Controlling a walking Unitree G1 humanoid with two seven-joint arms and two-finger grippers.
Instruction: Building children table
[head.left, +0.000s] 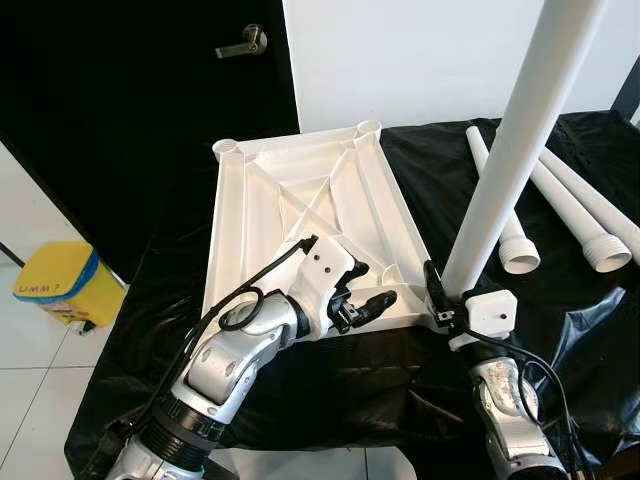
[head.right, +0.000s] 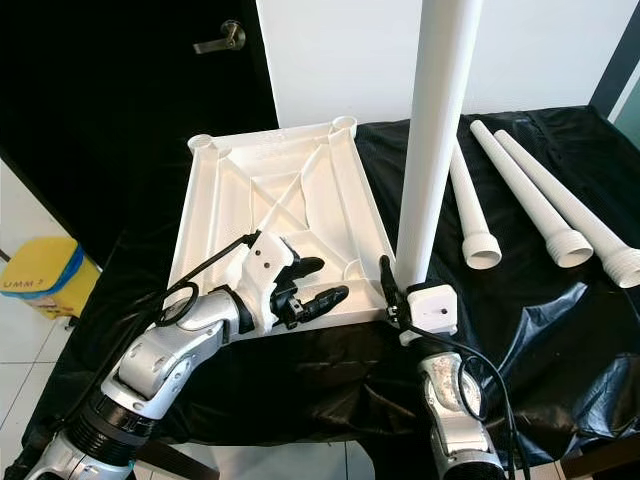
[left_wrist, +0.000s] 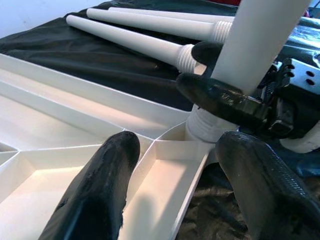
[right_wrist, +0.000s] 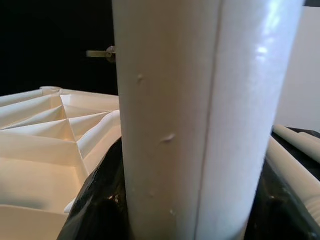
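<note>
A yellow bin (head.left: 57, 283) reads "UMM". The right claw (head.left: 447, 300) grips an upright leg (head.left: 510, 140) at the tabletop's (head.left: 310, 225) near right corner; the left claw (head.left: 365, 308) hovers parted over its near edge

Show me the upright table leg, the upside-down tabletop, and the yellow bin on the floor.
upright table leg (head.right: 432, 150): right eye view, middle of its shaft.
upside-down tabletop (head.left: 262, 205): left eye view, a flat panel between its ribs.
yellow bin (head.left: 55, 280): left eye view, its yellow lid.
</note>
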